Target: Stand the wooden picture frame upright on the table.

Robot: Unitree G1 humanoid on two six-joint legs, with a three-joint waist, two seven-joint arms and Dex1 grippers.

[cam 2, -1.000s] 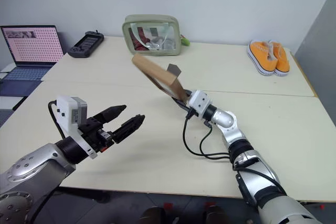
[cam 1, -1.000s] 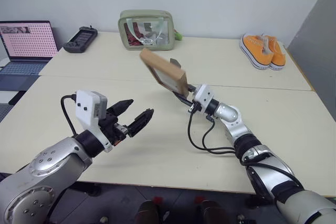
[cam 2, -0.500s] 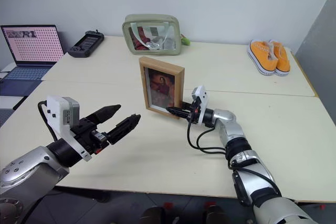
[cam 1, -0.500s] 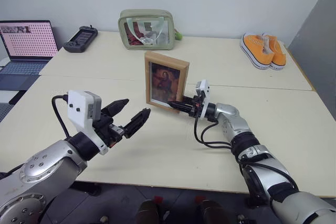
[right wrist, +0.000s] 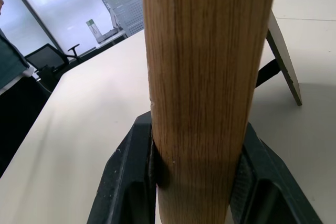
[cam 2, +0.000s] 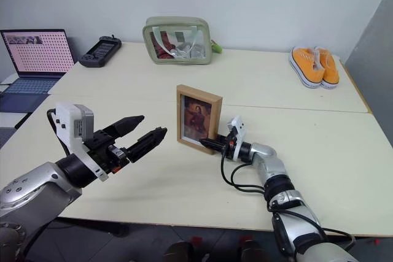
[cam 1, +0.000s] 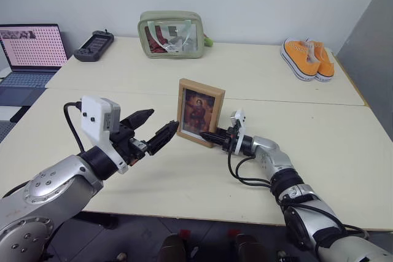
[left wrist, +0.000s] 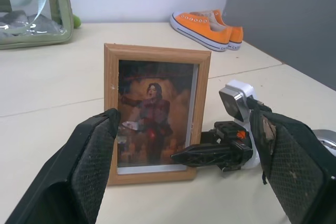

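While the wooden picture frame (cam 1: 200,112) is seen upright near the middle of the table (cam 1: 344,151), just on the near side of the seam between the two tabletop sections, its lower right edge is clamped between the two black fingers of the right gripper (cam 1: 212,135); in the right wrist view the frame's light-wood side (right wrist: 207,77) is pressed by a finger (right wrist: 131,182) on each face, and the fold-out stand (right wrist: 281,51) is seen splayed behind with its foot on the tabletop; the dark portrait is turned toward the robot; whether the frame's bottom edge fully rests on the table cannot be told. The left gripper (cam 1: 153,130) is held in the air to the left of the frame, its fingers spread wide and nothing between them; in the left wrist view the frame (left wrist: 156,111) is framed between those fingers (left wrist: 89,156) without being touched. At the far edge a green transparent pouch (cam 1: 171,34) is placed; a pair of orange shoes (cam 1: 307,58) lies at the far right; a laptop (cam 1: 31,50) and a black handheld device (cam 1: 94,45) are set at the far left.
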